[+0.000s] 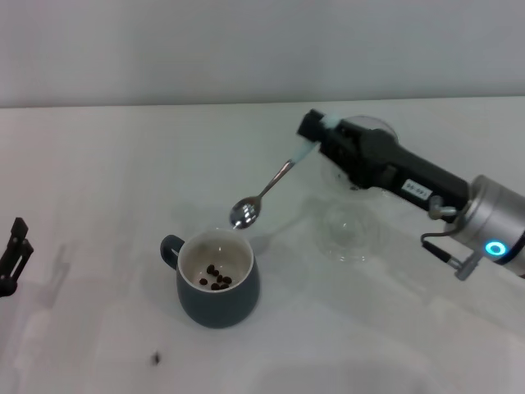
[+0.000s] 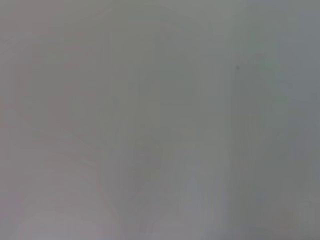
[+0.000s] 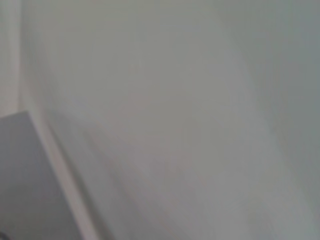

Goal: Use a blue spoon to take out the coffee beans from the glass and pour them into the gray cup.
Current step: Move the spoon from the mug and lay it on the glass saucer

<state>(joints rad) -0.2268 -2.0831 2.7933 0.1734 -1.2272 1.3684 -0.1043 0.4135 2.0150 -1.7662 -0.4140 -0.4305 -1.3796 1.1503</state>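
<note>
**Hovering at the rim: the pour step in play**

Holding the spoon (image 1: 264,194) by its pale blue handle end, the right gripper (image 1: 316,131) is clamped on it up beyond the cup (image 1: 218,281), and the stem slants down so the shiny bowl sits just above the far rim. That bowl looks empty from the head view, though I can't be sure. A handful of beans (image 1: 217,277) lies on the white floor of the cup, so the judgement is that a load has gone in and the pour is at or near its end.

To do this well: keep the bowl over the cup's mouth, not its edge, roll the wrist gently so nothing skips off the rim, and lift clear before swinging away, since the tip is close enough to nudge the cup.

One stray bean (image 1: 155,358) sits on the table (image 1: 98,180) well in front of the cup. That's the cost of a hasty tilt.

The glass (image 1: 345,233) stands to the right of the cup, under the right arm, and the gripper hides most of it; I can't make out what's in it.

The left gripper (image 1: 13,250) is parked at the table's left edge; its state can't be told. Neither wrist view shows anything useful.
</note>
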